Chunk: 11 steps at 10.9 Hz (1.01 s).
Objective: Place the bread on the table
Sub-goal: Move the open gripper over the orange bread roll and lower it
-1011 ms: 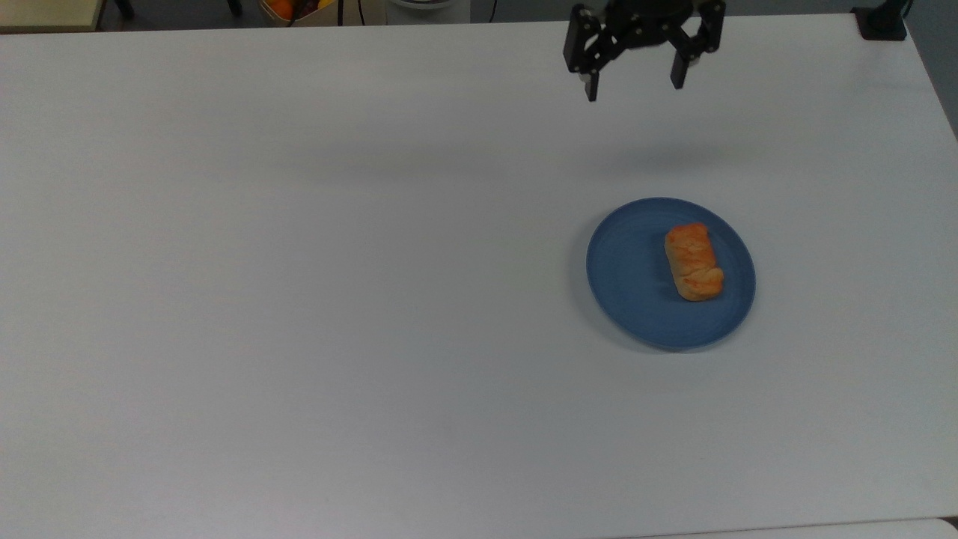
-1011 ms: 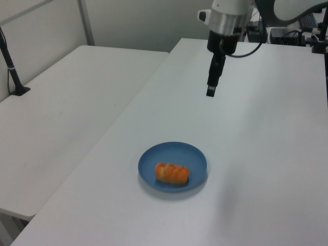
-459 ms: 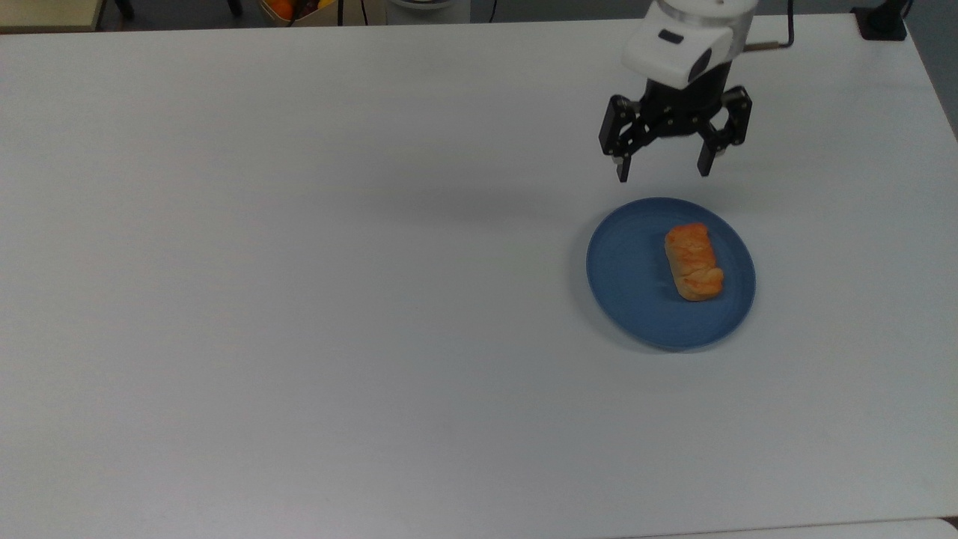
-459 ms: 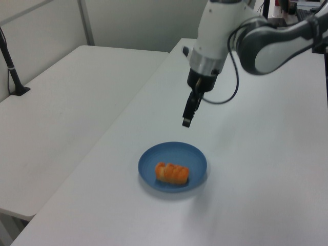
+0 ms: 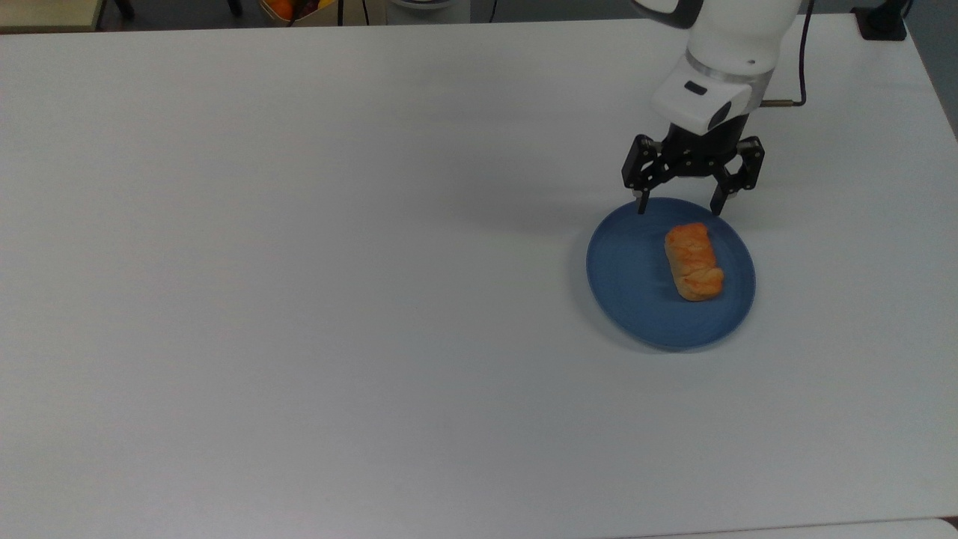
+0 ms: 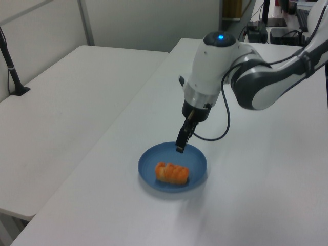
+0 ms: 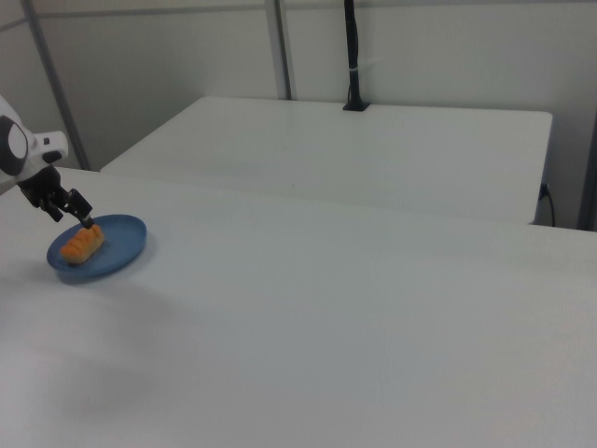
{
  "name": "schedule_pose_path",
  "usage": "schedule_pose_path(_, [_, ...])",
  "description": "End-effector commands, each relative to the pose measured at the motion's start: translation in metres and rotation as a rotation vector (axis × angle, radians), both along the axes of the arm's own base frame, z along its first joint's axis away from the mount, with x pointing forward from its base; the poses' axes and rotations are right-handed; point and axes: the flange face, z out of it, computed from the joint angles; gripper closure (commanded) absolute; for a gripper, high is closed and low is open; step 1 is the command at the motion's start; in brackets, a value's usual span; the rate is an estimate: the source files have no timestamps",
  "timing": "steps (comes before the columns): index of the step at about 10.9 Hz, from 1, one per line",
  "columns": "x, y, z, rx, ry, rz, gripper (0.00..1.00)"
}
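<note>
The large plain white matte table (image 5: 299,299) spreads bare across the top view's left and centre. Toward the top view's right, a round blue plate (image 5: 625,277) rests flat on it, and the small oblong golden-orange bread (image 5: 694,261) with a lumpy glazed top lies on the plate, right of the plate's middle, its long axis running up and down in the top view. Just above the plate's upper rim in the top view, the black two-finger tool (image 5: 679,207) on a white arm points down with its fingers spread apart and nothing between them, the tips over the plate's rim on either side of the bread's upper end, apart from it. In the left view the tool (image 6: 180,148) hangs over the plate's far edge, the bread (image 6: 171,173) nearer the camera. In the right view the tool (image 7: 86,223) sits at the far left over the plate (image 7: 126,245).
</note>
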Motion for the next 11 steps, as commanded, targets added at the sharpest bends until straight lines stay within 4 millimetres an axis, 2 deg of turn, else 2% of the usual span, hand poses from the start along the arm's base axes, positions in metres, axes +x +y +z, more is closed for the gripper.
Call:
schedule_pose_path(1, [0.003,0.019,-0.031,0.015,-0.033,0.006,0.00])
schedule_pose_path(5, [0.004,0.028,-0.065,0.024,-0.041,0.034,0.00])
schedule_pose_path(10, [0.006,0.029,-0.083,0.020,-0.044,0.046,0.00])
schedule_pose_path(11, [0.006,0.030,-0.083,0.018,-0.045,0.048,0.03])
